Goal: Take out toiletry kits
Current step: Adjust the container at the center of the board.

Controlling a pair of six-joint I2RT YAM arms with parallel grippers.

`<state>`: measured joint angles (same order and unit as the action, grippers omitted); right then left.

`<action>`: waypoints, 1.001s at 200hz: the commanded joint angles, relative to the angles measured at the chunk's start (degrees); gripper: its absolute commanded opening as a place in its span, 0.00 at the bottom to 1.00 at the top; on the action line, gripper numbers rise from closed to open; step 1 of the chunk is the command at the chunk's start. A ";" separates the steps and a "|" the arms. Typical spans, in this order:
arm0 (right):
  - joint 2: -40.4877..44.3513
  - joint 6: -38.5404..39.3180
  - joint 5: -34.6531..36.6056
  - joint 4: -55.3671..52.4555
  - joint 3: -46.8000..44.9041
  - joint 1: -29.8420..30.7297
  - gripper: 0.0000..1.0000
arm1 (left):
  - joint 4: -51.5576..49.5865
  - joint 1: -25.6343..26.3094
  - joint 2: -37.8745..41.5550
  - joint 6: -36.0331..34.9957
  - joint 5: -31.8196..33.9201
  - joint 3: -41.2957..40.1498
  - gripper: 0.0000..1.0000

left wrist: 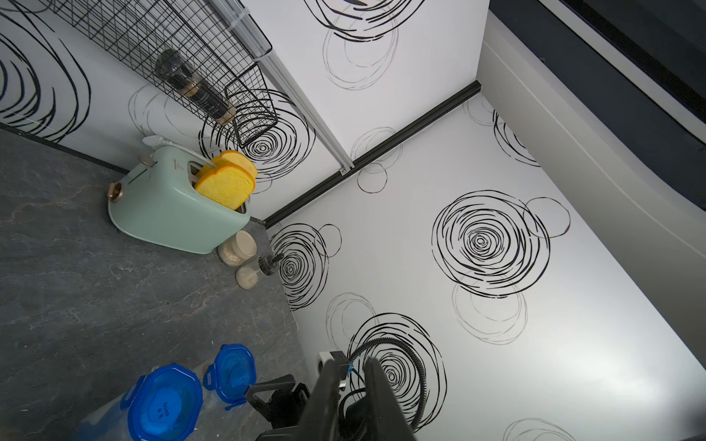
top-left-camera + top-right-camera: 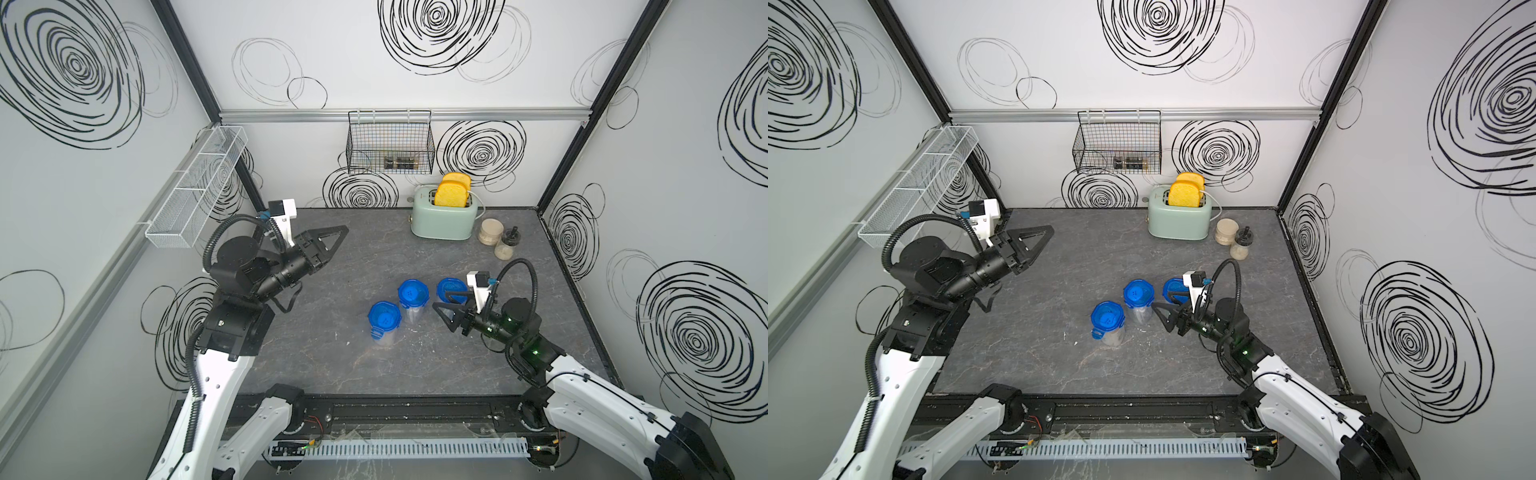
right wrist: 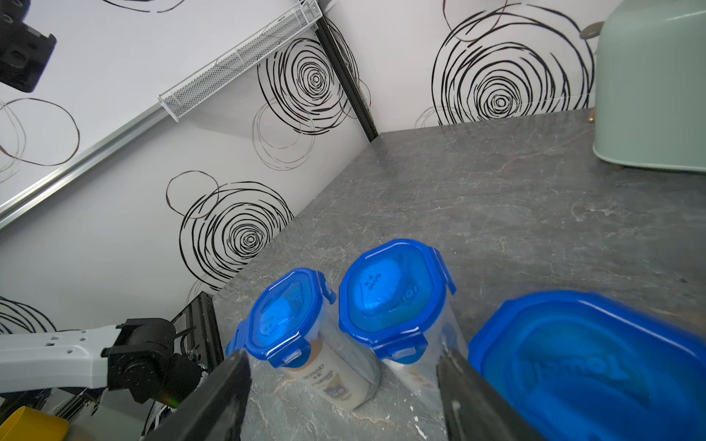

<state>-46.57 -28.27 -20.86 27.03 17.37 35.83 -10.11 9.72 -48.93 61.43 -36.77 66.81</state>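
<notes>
Glossy blue lids, clear jars, perhaps bottle

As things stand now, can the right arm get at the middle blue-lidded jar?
Probably yes: the right gripper is open and faces the middle jar, with only bare table between.

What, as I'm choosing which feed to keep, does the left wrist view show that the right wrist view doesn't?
Only the left wrist view shows the black wire basket with a dark cylinder in it, the toast slices, and the two beige jars. Only the right wrist view shows the white mesh shelf, the left arm, and a cream bottle inside a jar. Both show the mint toaster, the blue-lidded jars and the grey tabletop.
</notes>
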 commanded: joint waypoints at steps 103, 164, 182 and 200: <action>2.01 -0.89 -1.24 0.43 -1.89 -1.52 0.79 | 11.55 -0.07 1.14 5.94 -8.41 -2.09 0.13; 2.37 -1.08 -1.44 0.26 -2.22 -1.55 0.79 | 8.34 -6.50 2.78 4.16 -9.93 -0.27 0.13; 1.94 -1.22 -0.85 0.57 -2.18 -1.54 0.79 | 2.87 -6.38 3.77 -0.64 -6.33 2.02 0.23; 0.99 -1.18 -1.22 -0.16 -0.69 -1.51 0.79 | -0.60 -7.32 4.37 -4.81 -4.97 2.03 0.33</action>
<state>-44.93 -28.71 -21.71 27.03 15.86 34.46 -6.90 3.62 -46.22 62.72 -43.79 66.59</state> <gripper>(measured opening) 0.792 0.290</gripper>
